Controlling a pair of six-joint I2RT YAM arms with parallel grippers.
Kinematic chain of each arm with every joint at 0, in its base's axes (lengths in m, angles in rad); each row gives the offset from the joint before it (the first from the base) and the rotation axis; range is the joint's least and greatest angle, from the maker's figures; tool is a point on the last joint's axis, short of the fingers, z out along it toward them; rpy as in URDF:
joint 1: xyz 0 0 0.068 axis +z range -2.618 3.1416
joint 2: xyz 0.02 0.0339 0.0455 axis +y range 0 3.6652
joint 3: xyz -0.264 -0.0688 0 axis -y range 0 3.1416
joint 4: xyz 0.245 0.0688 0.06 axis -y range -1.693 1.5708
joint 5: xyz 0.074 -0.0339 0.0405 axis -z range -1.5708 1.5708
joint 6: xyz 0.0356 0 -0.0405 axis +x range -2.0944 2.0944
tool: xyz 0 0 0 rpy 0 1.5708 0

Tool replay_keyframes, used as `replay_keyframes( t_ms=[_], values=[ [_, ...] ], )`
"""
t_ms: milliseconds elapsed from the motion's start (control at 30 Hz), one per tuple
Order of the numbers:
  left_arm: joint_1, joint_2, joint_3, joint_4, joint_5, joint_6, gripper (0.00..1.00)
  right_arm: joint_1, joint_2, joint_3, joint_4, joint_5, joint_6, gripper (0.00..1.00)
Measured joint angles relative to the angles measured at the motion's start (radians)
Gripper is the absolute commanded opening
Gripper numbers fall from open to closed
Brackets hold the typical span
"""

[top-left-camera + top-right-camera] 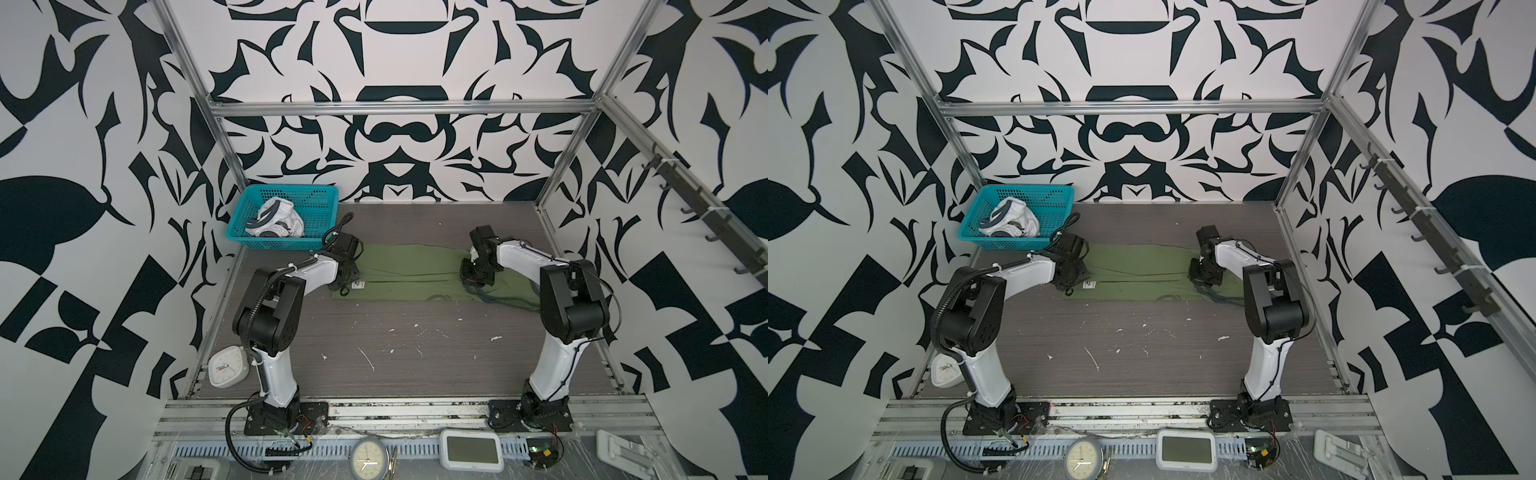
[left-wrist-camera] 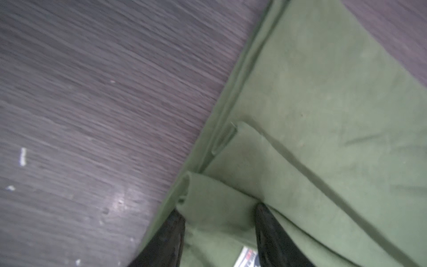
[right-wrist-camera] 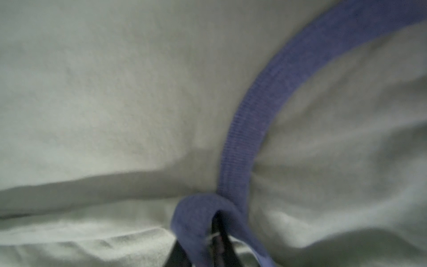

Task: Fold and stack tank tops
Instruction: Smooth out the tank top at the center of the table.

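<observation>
An olive green tank top (image 1: 407,270) (image 1: 1133,270) lies in a long folded strip across the far part of the table. My left gripper (image 1: 345,283) (image 2: 220,219) is at its left end, fingers (image 2: 175,233) apart, with a fold of green cloth (image 2: 323,92) and a white label (image 2: 248,256) between them. At the right end, my right gripper (image 1: 478,277) (image 3: 203,245) is shut on the blue trim (image 3: 265,92), which loops over its fingers. The white tank top (image 1: 276,224) (image 1: 1013,222) lies crumpled in the teal basket (image 1: 320,208).
The basket (image 1: 1054,203) stands at the far left corner, close behind the left wrist. A white square clock (image 1: 226,365) leans by the left arm's base. A round clock (image 1: 370,457) and a white timer (image 1: 471,451) lie on the front rail. Hooks (image 1: 715,239) line the right wall.
</observation>
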Motion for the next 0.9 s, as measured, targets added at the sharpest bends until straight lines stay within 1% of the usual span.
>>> replay_keyframes(
  t_ms=[100, 200, 233, 267, 367, 467, 600, 733, 900],
  values=[
    [0.015, 0.002, 0.000, -0.005, -0.001, 0.003, 0.56, -0.002, -0.008, 0.012, -0.014, 0.015, -0.007, 0.44],
    [0.018, -0.003, 0.000, -0.013, -0.003, 0.006, 0.58, -0.011, -0.050, 0.011, -0.043, 0.040, -0.015, 0.53],
    [0.016, -0.008, 0.000, -0.020, -0.004, 0.008, 0.59, -0.017, -0.076, 0.006, -0.047, 0.043, -0.016, 0.58],
    [0.011, -0.018, -0.001, -0.025, -0.005, 0.008, 0.59, -0.026, -0.106, -0.003, -0.050, 0.043, -0.018, 0.60],
    [-0.016, -0.068, -0.011, -0.031, -0.006, 0.008, 0.60, -0.067, -0.219, -0.048, -0.055, 0.032, -0.020, 0.62],
    [-0.065, -0.105, -0.014, -0.026, 0.001, 0.010, 0.61, -0.131, -0.323, -0.116, -0.058, 0.029, -0.003, 0.62],
    [-0.112, -0.091, -0.013, -0.006, 0.039, 0.020, 0.61, -0.270, -0.422, -0.235, -0.060, 0.026, 0.029, 0.62],
    [-0.114, -0.007, 0.008, 0.018, 0.074, 0.032, 0.61, -0.435, -0.467, -0.328, -0.061, 0.032, 0.064, 0.62],
    [-0.111, 0.029, 0.026, 0.053, 0.085, 0.044, 0.62, -0.528, -0.469, -0.390, -0.018, 0.022, 0.108, 0.63]
  ],
)
